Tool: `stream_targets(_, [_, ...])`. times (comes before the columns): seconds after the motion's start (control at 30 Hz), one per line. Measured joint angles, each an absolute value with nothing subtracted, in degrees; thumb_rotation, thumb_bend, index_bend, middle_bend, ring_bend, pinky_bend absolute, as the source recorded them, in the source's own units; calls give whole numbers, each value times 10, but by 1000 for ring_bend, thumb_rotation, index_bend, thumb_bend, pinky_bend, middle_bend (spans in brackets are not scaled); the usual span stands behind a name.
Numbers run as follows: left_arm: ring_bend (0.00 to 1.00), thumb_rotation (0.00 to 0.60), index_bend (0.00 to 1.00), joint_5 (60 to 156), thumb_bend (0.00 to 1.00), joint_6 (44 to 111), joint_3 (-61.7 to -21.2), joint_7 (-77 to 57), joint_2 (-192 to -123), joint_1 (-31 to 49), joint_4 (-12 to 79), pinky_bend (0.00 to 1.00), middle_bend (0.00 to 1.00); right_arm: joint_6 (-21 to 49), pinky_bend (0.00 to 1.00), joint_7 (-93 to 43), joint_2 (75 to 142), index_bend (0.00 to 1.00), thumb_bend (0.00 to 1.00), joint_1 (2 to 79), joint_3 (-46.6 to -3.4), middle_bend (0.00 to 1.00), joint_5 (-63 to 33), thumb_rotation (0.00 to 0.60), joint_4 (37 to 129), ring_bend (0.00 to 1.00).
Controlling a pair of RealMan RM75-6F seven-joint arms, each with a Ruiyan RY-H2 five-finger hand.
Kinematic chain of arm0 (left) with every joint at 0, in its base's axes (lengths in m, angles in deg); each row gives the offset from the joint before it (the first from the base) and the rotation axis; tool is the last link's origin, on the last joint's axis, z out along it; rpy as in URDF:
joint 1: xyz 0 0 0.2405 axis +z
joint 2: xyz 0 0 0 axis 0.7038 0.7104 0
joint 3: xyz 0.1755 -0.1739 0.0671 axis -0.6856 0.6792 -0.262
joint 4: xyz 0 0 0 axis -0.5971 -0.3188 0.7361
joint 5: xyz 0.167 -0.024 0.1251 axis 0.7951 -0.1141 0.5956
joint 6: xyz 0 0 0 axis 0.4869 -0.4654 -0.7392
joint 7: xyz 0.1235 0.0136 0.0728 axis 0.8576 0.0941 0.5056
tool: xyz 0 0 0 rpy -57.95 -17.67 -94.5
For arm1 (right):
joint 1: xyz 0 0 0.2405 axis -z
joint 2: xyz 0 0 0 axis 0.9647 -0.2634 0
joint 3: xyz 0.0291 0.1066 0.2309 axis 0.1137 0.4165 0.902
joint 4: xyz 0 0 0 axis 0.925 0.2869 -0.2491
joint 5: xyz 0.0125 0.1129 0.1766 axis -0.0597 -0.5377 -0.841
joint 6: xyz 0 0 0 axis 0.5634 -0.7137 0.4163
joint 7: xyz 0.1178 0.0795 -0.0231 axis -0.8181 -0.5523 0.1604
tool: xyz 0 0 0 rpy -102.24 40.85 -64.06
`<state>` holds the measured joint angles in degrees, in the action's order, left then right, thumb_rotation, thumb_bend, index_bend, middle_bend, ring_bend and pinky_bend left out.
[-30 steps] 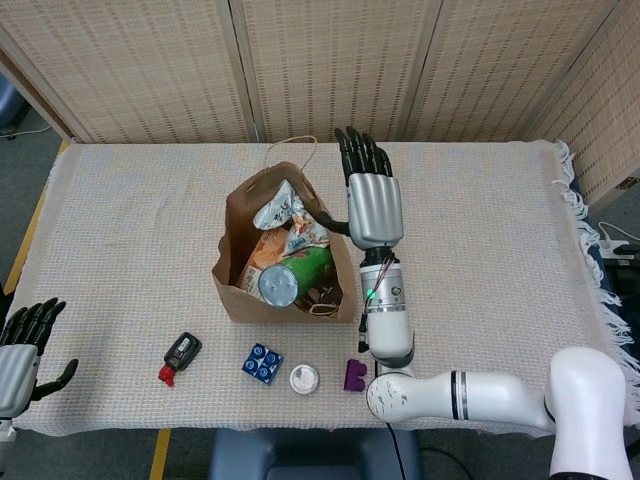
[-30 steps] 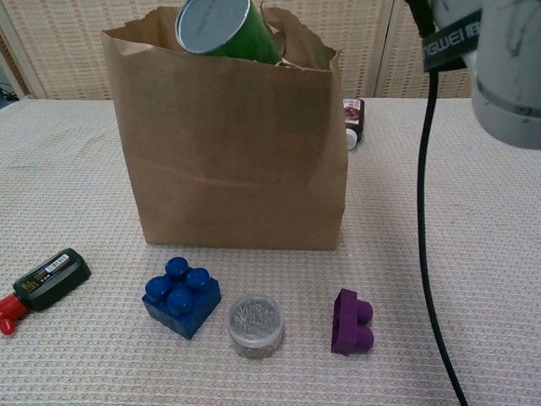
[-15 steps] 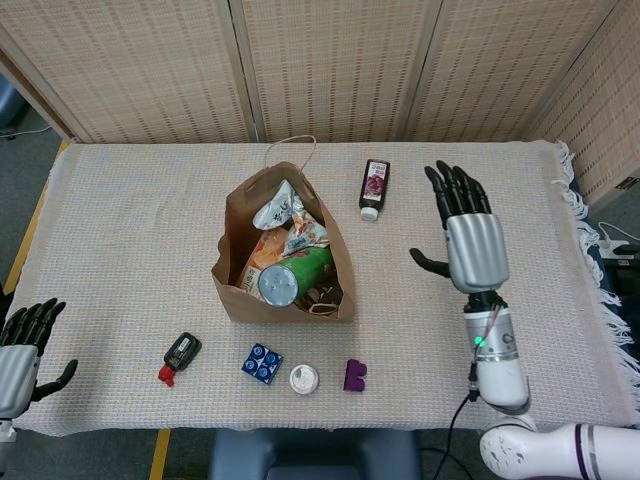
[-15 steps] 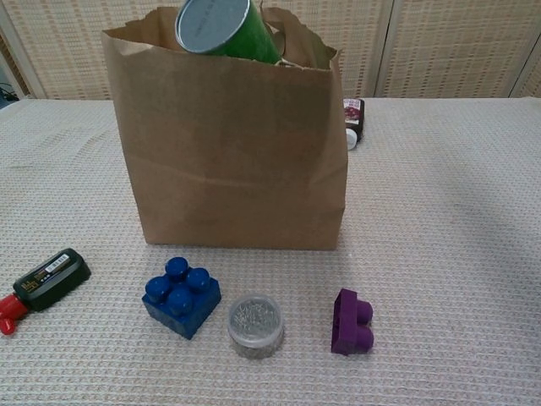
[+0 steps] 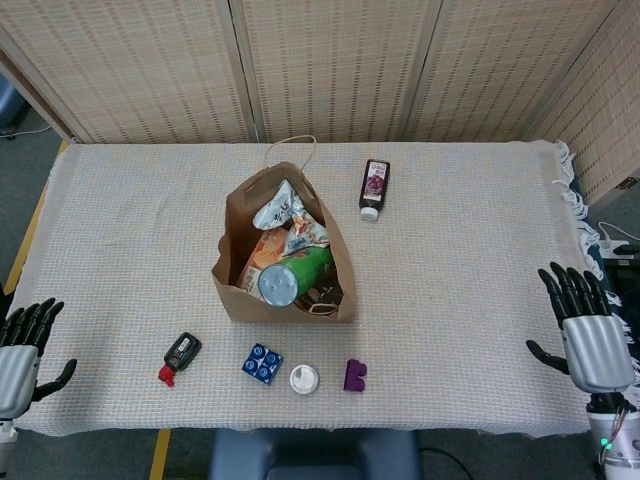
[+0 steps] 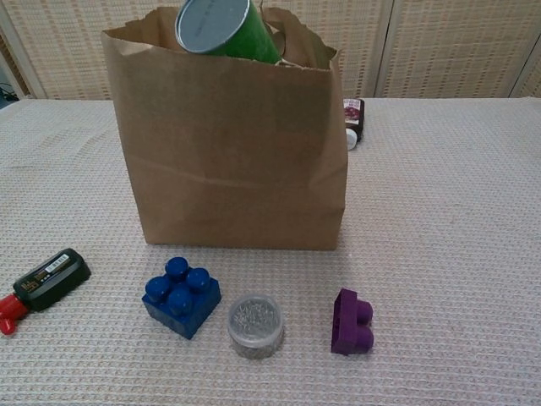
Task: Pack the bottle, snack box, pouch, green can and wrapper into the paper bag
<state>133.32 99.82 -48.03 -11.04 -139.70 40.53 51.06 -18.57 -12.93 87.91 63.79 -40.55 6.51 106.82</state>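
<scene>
**Operator:** Head view first. Status of the hands and task items?

**Technician:** The left hand (image 5: 20, 352) rests at the near left table edge, fingers apart, holding nothing. The right hand (image 5: 590, 335) sits at the near right edge, fingers likewise spread and empty. The brown paper bag (image 5: 232, 275) stands mid-table. Inside it are the green cylindrical can (image 5: 292, 277) with a silver end, the crinkled silver wrapper (image 5: 275, 211), a printed pouch (image 5: 305, 235) and an orange snack box (image 5: 264, 250). The small dark bottle with a white cap (image 5: 373, 187) lies on the woven tablecloth (image 5: 480, 230) behind and to the right of the bag, apart from it. By my judgement, only the bottle remains to pack.

**Operator:** Hazards in that view?

**Technician:** The bottle lies on its side; a poor grip may roll it away. The bag looks full, so forcing the bottle in may push the wall out or tip the bag.

**Operator:** Chest view?

**Technician:** Neither hand shows. The can (image 6: 221, 27) projects above the bag rim (image 6: 220, 63), tilted. The bottle (image 6: 352, 118) peeks out behind the bag's right edge. A knock on the can while lowering the bottle may dislodge it or topple the bag onto the blue toy brick (image 6: 181, 295), clear round jar (image 6: 254, 324) and purple brick (image 6: 351, 321) in front.
</scene>
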Motion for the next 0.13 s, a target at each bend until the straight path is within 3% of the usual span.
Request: stream_targets(0.13, [0,600,0,1334,329,999,-480,-108,-1397,406,510,0,0,-213,38,-151,904,0,26,680,-417,0,98,600,986,0])
